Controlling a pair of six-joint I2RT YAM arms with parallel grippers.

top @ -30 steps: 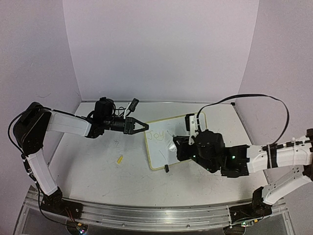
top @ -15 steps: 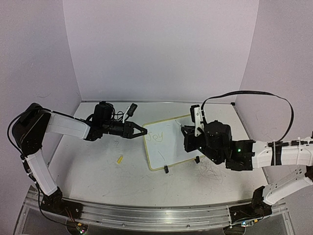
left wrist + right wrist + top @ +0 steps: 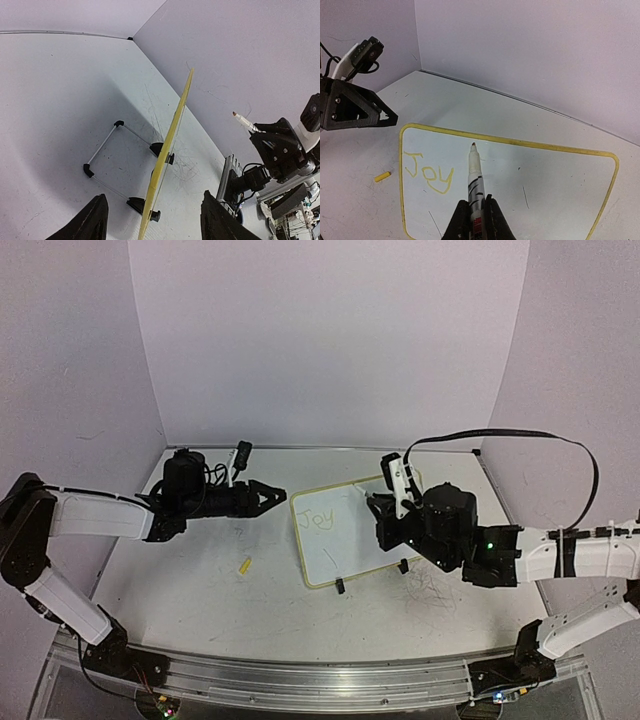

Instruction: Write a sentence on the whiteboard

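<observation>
My one whiteboard (image 3: 350, 545) runs lengthwise left-to-right, its sentence (image 3: 427, 172) just "Joy"; my right gripper (image 3: 475, 216) pinches one marker (image 3: 474, 167) pointing boardward, and my left gripper (image 3: 278, 495) gapes empty.

Robotics lab, benchtop test cell. What shows it:
- Plain pale-lilac panels (image 3: 330, 340) box in the white tabletop (image 3: 190, 590) on three sides, like a capture booth.
- An aluminium rail (image 3: 300, 678) runs along the near edge, with the left arm base (image 3: 105, 645) and right arm base (image 3: 525, 668) bolted to it. Small indicator lights (image 3: 165, 706) glow at the rail's ends.
- An exposed black cable (image 3: 545, 437) loops off the right arm, and a green status LED (image 3: 488, 544) is lit on that arm's housing.
- A camera module (image 3: 241, 454) on a white bracket sits at the left wrist.
- The tabletop is marked with pen scribbles (image 3: 435, 590).
</observation>
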